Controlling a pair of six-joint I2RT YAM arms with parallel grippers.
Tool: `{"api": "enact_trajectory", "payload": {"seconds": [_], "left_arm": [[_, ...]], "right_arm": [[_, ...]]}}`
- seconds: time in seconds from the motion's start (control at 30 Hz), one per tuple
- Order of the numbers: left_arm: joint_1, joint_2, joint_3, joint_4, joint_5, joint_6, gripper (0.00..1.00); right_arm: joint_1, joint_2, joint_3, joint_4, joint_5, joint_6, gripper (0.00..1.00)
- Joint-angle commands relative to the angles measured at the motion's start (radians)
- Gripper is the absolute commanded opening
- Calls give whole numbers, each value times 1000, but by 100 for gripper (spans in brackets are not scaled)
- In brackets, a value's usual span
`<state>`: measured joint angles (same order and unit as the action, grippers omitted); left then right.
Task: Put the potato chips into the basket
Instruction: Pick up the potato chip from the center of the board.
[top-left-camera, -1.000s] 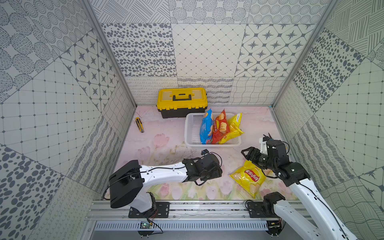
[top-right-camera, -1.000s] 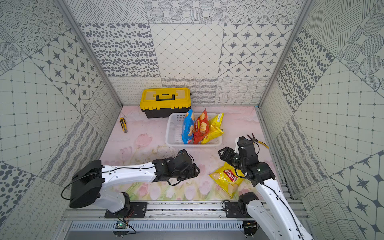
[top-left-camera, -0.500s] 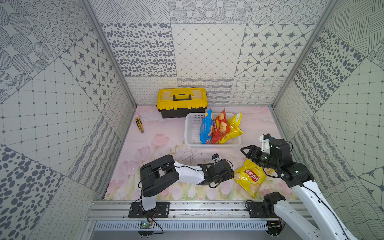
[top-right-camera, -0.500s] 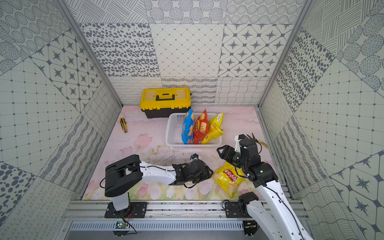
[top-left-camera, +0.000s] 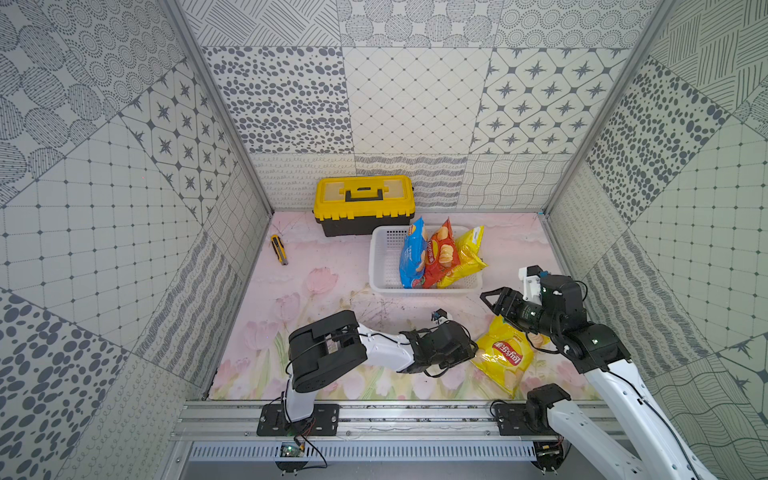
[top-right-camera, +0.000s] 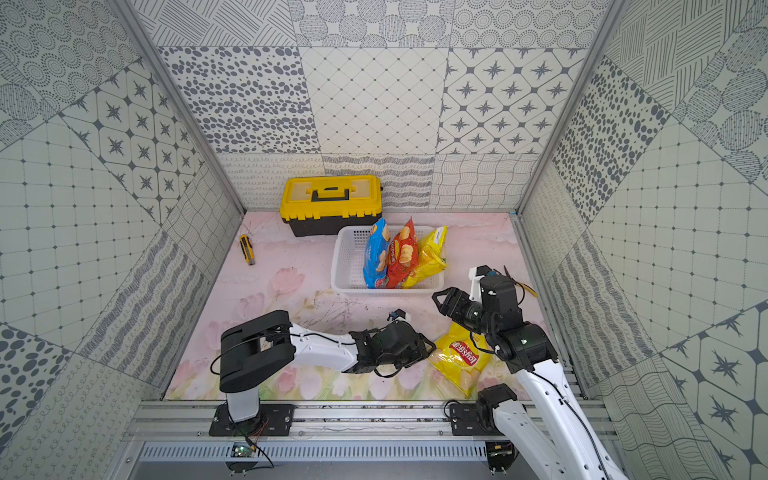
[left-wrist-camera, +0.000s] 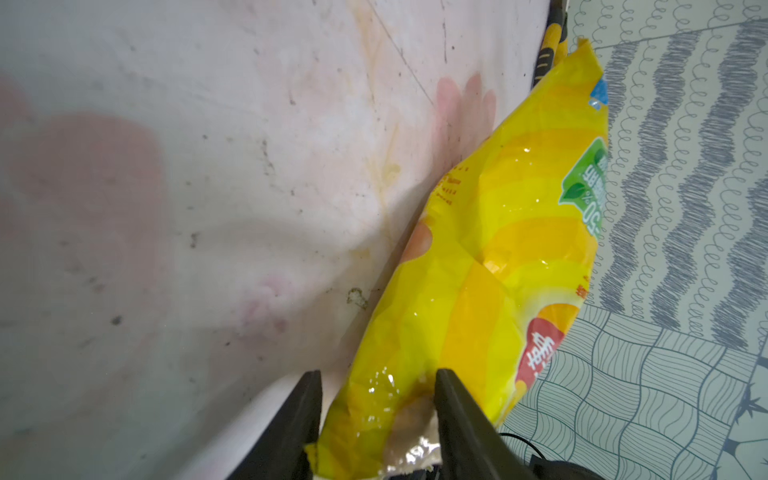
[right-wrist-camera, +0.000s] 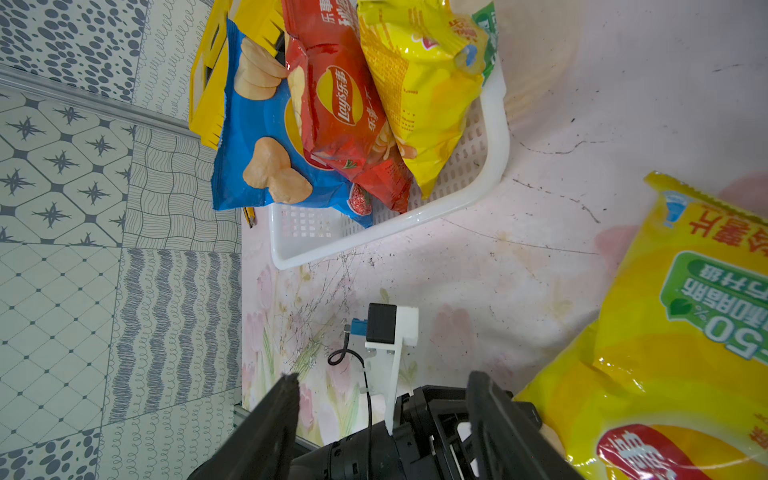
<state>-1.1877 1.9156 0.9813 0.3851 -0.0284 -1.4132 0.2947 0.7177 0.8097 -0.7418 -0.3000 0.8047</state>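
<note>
Left wrist view: left end effector (left-wrist-camera: 376, 374) sits narrow astride the yellow bag (left-wrist-camera: 498, 249) lying on the counter (top-left-camera: 324, 299). Gripped? Can't tell. Right end effector (right-wrist-camera: 384, 378) hangs wide, empty. Next: pinch, lift, carry to the basket (top-left-camera: 384, 287), beside three bags (top-left-camera: 434, 257).

Yellow bag (top-left-camera: 505, 357) outside basket (top-left-camera: 384, 266), three inside

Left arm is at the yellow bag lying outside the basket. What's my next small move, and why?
Probably close the left gripper fully before any lift. Its jaws straddle one end of the yellow bag, which lies flat on the table, but a firm pinch isn't evident. The right gripper is open and empty, so it gives no support.
</note>
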Motion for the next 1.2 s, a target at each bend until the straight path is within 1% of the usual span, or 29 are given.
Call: {"api": "enact_trajectory", "payload": {"seconds": [0.0,0.07,0.1,0.2,0.3,0.33,0.37,0.5,0.6,0.93,1.0,1.07,1.17], "left_arm": [[-8,-30,-5,50,22,-15,49],[-10,-39,-9,31,22,-14,59],[-10,-41,-13,21,22,-17,63],[-10,-33,-23,6,26,-27,66],[-12,-14,-16,-7,39,-28,66],[-14,-10,-11,-7,43,-25,63],[-16,-6,-2,-15,48,-16,59],[-23,-5,20,-35,59,19,53],[-27,-3,35,-47,59,35,44],[-27,4,42,-30,59,23,11],[-26,6,50,-44,68,21,0],[-25,1,50,-51,74,14,0],[-24,6,42,-71,69,-33,0]], "right_arm": [[0,2,-8,54,-14,9,68],[-1,7,-8,57,-18,6,68],[0,8,-9,60,-18,7,68],[0,14,-12,75,-23,12,68],[0,22,-14,90,-32,19,68],[0,22,-14,92,-34,19,68],[0,26,-11,94,-34,20,68],[0,31,-10,102,-39,22,68],[-1,32,-14,113,-42,28,68],[0,66,-37,154,-72,51,68],[0,83,-44,178,-84,69,68],[9,106,-42,189,-83,84,67],[34,140,-17,182,-79,78,67]]}}
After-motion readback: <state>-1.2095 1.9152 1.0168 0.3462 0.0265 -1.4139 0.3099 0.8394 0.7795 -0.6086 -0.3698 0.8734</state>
